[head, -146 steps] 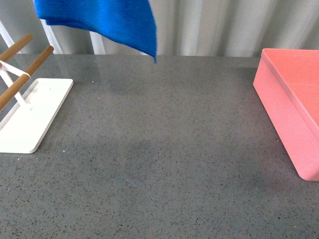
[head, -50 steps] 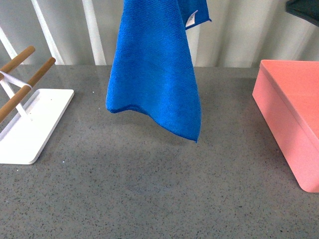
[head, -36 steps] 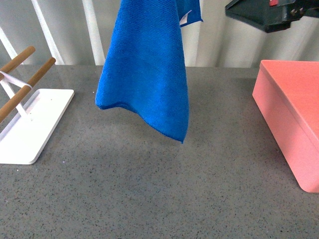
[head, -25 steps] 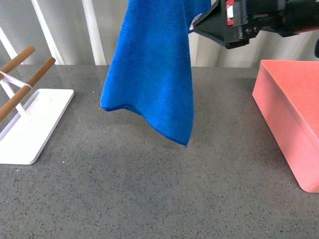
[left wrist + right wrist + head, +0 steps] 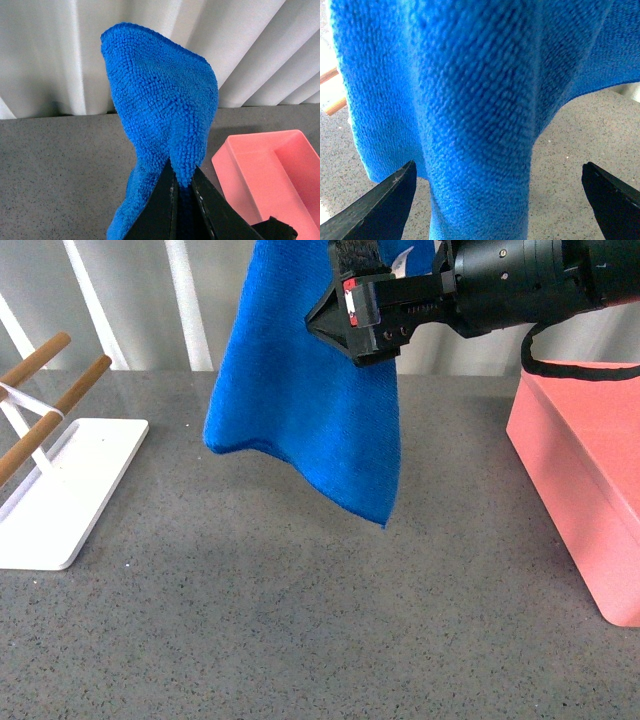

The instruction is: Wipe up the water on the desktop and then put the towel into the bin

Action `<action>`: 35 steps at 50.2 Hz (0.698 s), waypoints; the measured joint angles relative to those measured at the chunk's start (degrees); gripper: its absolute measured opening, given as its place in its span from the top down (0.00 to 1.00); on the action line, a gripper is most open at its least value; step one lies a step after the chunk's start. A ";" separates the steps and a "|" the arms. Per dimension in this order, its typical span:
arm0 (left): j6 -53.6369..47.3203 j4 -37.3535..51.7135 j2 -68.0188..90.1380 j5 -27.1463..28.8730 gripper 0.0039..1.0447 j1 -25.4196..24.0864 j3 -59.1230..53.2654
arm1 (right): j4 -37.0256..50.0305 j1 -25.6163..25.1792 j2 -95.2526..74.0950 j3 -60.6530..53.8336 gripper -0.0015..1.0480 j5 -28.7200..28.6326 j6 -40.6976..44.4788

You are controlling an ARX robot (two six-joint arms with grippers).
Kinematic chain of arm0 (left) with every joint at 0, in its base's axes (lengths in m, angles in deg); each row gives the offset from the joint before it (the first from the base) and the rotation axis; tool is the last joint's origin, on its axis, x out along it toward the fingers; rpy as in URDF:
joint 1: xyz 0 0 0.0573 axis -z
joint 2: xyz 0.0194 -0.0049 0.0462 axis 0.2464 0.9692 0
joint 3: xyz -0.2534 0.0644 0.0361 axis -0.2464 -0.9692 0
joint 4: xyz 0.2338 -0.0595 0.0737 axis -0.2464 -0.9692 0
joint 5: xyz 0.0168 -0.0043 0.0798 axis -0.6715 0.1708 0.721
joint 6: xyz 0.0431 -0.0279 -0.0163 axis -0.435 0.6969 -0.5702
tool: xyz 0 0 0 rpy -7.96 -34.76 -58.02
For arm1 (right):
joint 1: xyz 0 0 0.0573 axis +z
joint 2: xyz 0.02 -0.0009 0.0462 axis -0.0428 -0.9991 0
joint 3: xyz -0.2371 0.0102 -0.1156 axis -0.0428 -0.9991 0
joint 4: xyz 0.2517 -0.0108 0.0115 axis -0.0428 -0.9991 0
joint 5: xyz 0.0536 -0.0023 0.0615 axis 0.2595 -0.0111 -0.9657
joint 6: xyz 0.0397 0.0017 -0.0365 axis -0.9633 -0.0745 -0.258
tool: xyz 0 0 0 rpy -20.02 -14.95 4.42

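The blue towel (image 5: 300,430) isn't on the desk at all. It hangs free in the air over the back middle of the desktop (image 5: 300,640), with its lowest corner clear of the surface. The left gripper (image 5: 182,192) holds it from above: in the left wrist view the two black fingers are pinched tight on a fold, and the rest of the cloth bulges up past them.

The right gripper (image 5: 335,318) reaches in from the right, level with the upper part of the cloth. In its own wrist view the fingers are spread wide with nothing in them, and the terry fills the gap between them. That looks like the setup for a second grip, so the towel can be stretched out flat between both arms before it goes down for the wipe. That's a guess, though.

The desktop is dark grey speckled stone with a slight gloss, and no obvious puddle shows on it. The salmon-pink bin (image 5: 590,470) sits at the right edge, well apart from the towel. A white rack base (image 5: 60,480) with wooden bars (image 5: 60,370) sits off to the left. Behind everything is a white pleated backdrop (image 5: 120,300), either a curtain or a ribbed panel; it's hard to tell which.
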 joint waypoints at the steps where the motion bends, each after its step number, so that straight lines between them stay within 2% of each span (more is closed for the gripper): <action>1: 0.15 0.00 -0.04 0.00 0.97 -0.07 0.13 | 0.44 0.15 0.00 -0.22 0.07 0.00 -0.04; 13: 1.73 -0.96 -0.09 -0.35 0.97 -0.22 0.79 | 6.08 1.51 -0.92 -3.26 0.07 -0.04 -0.09; 29: 3.15 -1.90 -0.50 -1.03 0.97 -0.09 2.27 | 10.32 0.68 -4.42 -3.48 0.07 0.50 -0.11; 35: 3.15 -1.97 -0.50 -1.29 0.97 -0.13 2.75 | 11.02 0.48 -4.70 -3.54 0.20 1.57 -0.13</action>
